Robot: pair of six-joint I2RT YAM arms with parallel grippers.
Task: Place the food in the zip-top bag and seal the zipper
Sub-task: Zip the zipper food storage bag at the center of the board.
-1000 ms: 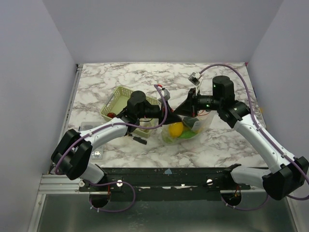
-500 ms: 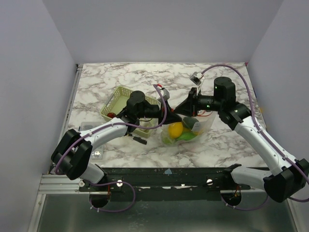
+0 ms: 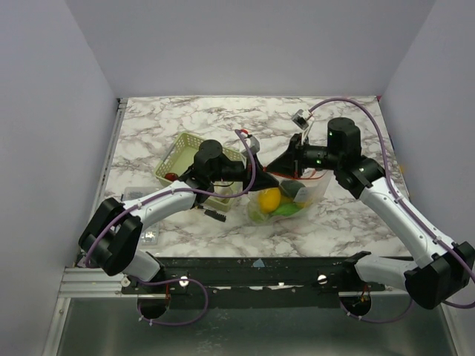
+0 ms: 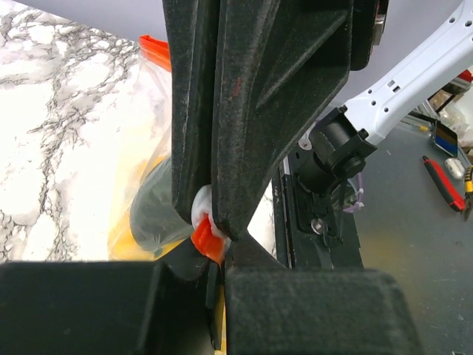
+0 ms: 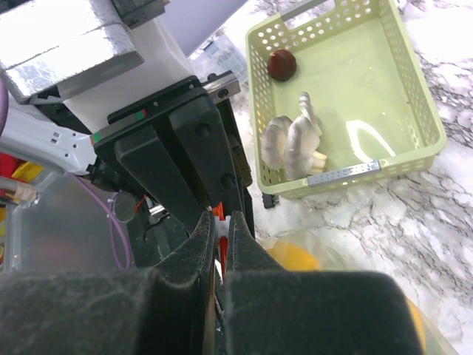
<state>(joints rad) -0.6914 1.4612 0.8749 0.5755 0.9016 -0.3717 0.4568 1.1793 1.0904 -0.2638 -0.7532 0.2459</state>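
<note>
Pinching now: the left claw (image 4: 212, 235) is clamped tight on the zipper (image 4: 157, 52), orange strip squeezed between its tips. The right claw (image 5: 220, 240) is closed narrow on the same strip, an orange sliver showing in its slit.
Claw meeting point: tip to tip above the middle of the worktop (image 3: 185, 115), very nearly touching.
Bag spot: the zip-top bag (image 3: 318, 191) is held up by its rim, belly down on the worktop towards the near edge, just right of the basket (image 3: 172, 152).
Load: the food (image 3: 271, 198) sits inside the pouch, with yellow, light green and a dark piece all showing.
Basket contents: a dark red round piece (image 5: 281, 65) and a pale lumpy piece (image 5: 295, 137). I can't say whether they belong in the bag.
Step, by my read: closing the zipper, with the claws due to part along the strip.
Risk one: fingers clash, because the tips are this close and any inward drift meets metal.
Risk two: the strip slips from a pinch, the mouth gapes and food rolls out.
Risk three: a hard outward pull drags the soft pouch instead of pressing the tracks, leaving the seal partial.
Risk four: bulging food near the rim holds the tracks apart.
</note>
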